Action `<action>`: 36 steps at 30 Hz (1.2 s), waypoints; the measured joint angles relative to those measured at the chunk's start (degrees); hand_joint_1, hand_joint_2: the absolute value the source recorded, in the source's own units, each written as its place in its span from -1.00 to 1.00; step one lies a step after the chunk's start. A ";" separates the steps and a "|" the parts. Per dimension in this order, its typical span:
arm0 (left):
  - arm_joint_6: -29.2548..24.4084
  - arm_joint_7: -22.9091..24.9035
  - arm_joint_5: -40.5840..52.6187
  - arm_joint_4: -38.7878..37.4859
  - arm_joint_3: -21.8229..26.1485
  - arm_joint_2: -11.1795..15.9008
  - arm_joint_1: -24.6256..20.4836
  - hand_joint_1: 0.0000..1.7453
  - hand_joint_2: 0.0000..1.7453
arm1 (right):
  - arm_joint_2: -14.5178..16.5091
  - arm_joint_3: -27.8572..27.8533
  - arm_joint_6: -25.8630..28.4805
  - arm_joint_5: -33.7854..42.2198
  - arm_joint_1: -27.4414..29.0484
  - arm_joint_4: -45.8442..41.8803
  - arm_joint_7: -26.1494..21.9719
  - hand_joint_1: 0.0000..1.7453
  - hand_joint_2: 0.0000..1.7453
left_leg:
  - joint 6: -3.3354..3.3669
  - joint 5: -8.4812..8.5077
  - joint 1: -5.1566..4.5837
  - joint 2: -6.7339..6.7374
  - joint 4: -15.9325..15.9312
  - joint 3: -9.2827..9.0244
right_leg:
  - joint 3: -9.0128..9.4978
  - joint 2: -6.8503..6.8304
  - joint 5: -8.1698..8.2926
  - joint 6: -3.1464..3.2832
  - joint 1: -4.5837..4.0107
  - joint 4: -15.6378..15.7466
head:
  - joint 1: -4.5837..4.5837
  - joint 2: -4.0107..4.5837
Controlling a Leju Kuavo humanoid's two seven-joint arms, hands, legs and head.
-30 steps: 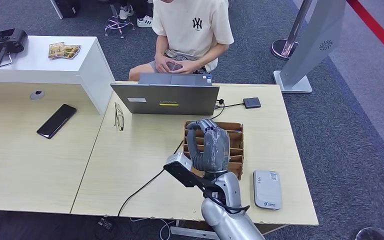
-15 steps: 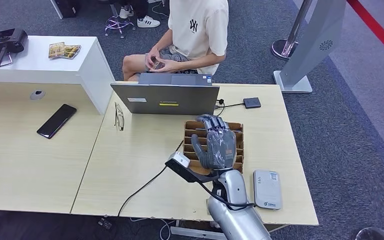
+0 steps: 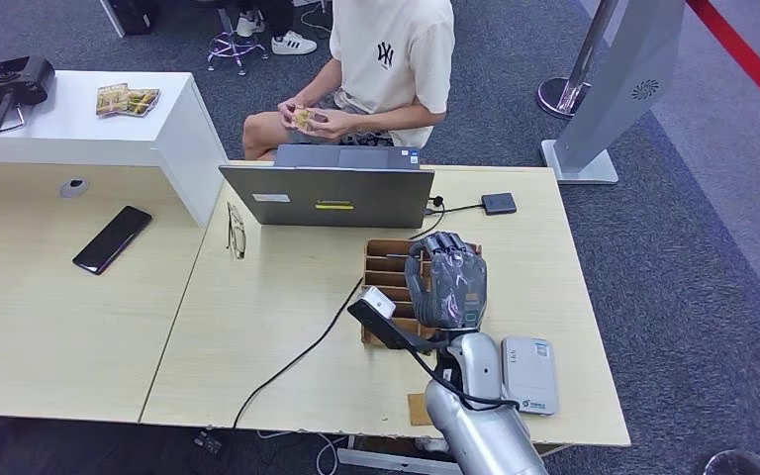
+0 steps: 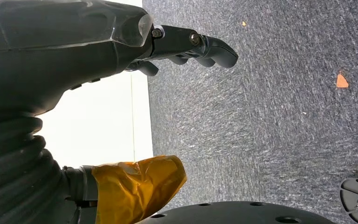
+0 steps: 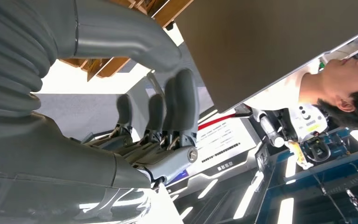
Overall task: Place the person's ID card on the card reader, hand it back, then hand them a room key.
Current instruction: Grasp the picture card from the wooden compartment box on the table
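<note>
My right hand (image 3: pixel 447 282) is raised over the wooden card box (image 3: pixel 388 259), fingers slightly bent and apart, holding nothing; the right wrist view shows the same empty hand (image 5: pixel 168 116). The white card reader (image 3: pixel 528 374) lies on the table to the right of my forearm, with nothing on it. The seated person behind the laptop holds a small card-like thing (image 3: pixel 303 118) in both hands. A small tan card (image 3: pixel 418 409) lies by the table's front edge. My left hand (image 4: pixel 186 44) hangs over the carpet, empty, its fingers apart.
An open laptop (image 3: pixel 327 196) stands at the table's far side, with a black cable (image 3: pixel 287 366) running to the front edge. Glasses (image 3: pixel 236 231) and a black phone (image 3: pixel 112 238) lie to the left. A small black box (image 3: pixel 499 204) sits at the far right.
My right hand has moved right, over the box's right half, and its fingers uncurled. The person turned sideways and holds the card-like thing at lap height.
</note>
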State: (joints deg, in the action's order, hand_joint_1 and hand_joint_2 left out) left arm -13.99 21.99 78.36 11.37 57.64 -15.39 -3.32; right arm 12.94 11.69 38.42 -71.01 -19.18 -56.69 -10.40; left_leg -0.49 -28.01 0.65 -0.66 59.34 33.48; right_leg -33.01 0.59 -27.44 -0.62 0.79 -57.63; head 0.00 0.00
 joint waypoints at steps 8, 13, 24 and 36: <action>0.00 0.00 0.04 0.00 0.00 0.00 0.00 -1.00 1.00 | -0.01 -1.54 0.00 -0.55 0.07 0.20 0.07 0.16 1.00 | 0.00 0.00 0.00 0.00 0.00 0.00 | -0.01 0.03 0.00 0.00 0.00 0.00 | 0.00 0.00; 0.00 0.00 0.05 0.00 0.00 0.00 0.00 -1.00 1.00 | -0.15 -2.15 0.00 -0.92 0.14 0.63 0.42 0.09 1.00 | 0.00 0.00 0.00 0.01 0.00 0.00 | -0.01 0.03 0.00 0.00 0.00 0.00 | 0.00 0.00; 0.08 0.00 0.18 0.00 0.00 0.00 0.00 -1.00 1.00 | -0.72 -3.51 0.00 -1.55 0.14 2.84 1.32 0.06 1.00 | 0.00 0.00 0.00 0.00 0.00 0.00 | -0.01 0.03 0.00 0.00 0.00 0.00 | 0.00 0.00; 0.25 0.00 0.56 0.00 0.00 0.00 0.00 -1.00 1.00 | -1.43 -6.15 0.02 -2.74 -0.05 5.71 2.05 0.09 1.00 | 0.00 0.00 0.00 0.00 0.00 0.00 | 0.00 0.03 0.00 0.00 0.00 0.00 | 0.00 0.00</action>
State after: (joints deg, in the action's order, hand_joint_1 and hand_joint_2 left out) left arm -13.74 21.99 78.91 11.37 57.64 -15.39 -3.32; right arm 11.51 5.54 38.45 -73.75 -19.24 -50.98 -8.35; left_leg -0.49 -28.01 0.65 -0.66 59.34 33.48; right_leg -33.02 0.62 -27.43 -0.62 0.79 -57.63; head 0.00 0.00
